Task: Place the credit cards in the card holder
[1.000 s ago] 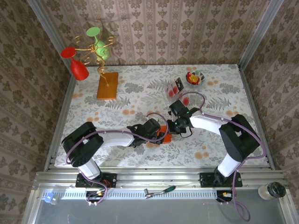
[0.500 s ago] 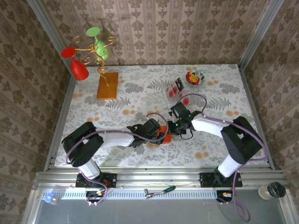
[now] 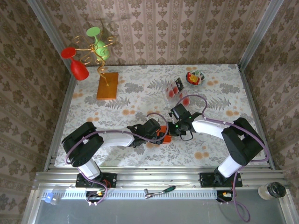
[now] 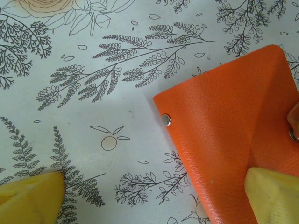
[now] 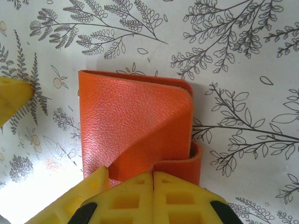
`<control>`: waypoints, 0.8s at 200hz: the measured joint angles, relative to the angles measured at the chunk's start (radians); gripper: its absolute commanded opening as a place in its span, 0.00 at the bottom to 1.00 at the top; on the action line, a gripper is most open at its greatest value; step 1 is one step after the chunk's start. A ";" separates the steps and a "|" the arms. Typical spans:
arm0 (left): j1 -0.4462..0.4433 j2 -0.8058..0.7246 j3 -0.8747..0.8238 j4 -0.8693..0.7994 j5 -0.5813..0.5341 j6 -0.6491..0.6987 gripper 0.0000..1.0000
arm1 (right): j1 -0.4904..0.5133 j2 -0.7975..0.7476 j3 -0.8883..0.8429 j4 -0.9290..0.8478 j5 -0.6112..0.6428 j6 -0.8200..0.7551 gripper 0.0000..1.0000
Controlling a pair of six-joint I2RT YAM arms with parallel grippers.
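The orange-red card holder (image 3: 163, 133) lies folded on the flowered cloth between both grippers. My right gripper (image 5: 153, 193) is shut on its curled flap (image 5: 195, 161) at the near edge; the holder's body (image 5: 133, 126) stretches away from the jaws. My left gripper (image 4: 152, 203) is open and straddles the holder's corner (image 4: 224, 144), with one yellow finger (image 4: 273, 193) over the leather and the other finger (image 4: 28, 200) on bare cloth. The credit cards (image 3: 175, 88), pale with red marks, sit in a clear tray behind the right arm.
A small bowl of coloured bits (image 3: 194, 78) stands beside the tray. At the back left, an orange-brown board (image 3: 107, 85) carries a gold wire stand with a red glass (image 3: 77, 66) and a green glass (image 3: 99, 43). Patterned walls enclose the table.
The right arm has edged slightly toward the near side, its jaws still on the card holder. The left arm and the holder have not visibly moved.
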 measured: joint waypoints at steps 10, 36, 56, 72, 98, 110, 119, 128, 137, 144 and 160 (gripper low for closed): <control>0.000 0.000 0.000 0.000 0.000 0.000 1.00 | 0.001 0.006 0.000 0.003 0.002 0.003 0.00; 0.000 0.000 0.000 0.000 0.000 0.000 1.00 | 0.003 0.010 -0.005 0.013 0.008 0.016 0.00; 0.000 0.000 -0.001 0.001 0.000 -0.001 1.00 | 0.003 0.013 -0.015 0.029 0.010 0.032 0.00; 0.000 0.000 -0.001 0.001 0.000 -0.001 1.00 | 0.003 0.012 -0.025 0.047 0.008 0.040 0.00; 0.000 0.000 -0.005 0.006 -0.001 -0.003 1.00 | 0.003 -0.005 -0.039 0.063 0.006 0.059 0.00; 0.000 -0.001 -0.005 0.008 -0.001 -0.003 1.00 | 0.003 -0.008 -0.039 0.063 0.006 0.062 0.03; 0.000 -0.002 -0.006 0.008 -0.001 -0.003 1.00 | 0.003 -0.010 -0.038 0.062 0.006 0.063 0.06; 0.000 -0.003 -0.006 0.008 -0.001 -0.003 1.00 | 0.004 -0.011 -0.037 0.061 0.006 0.065 0.07; 0.000 -0.004 -0.006 0.008 -0.001 -0.003 1.00 | 0.005 -0.011 -0.036 0.059 0.006 0.067 0.08; 0.001 -0.006 -0.006 0.008 0.000 -0.004 1.00 | 0.006 -0.011 -0.035 0.058 0.006 0.070 0.10; 0.003 -0.010 -0.006 0.007 0.006 -0.004 1.00 | 0.006 -0.011 -0.030 0.051 0.006 0.076 0.12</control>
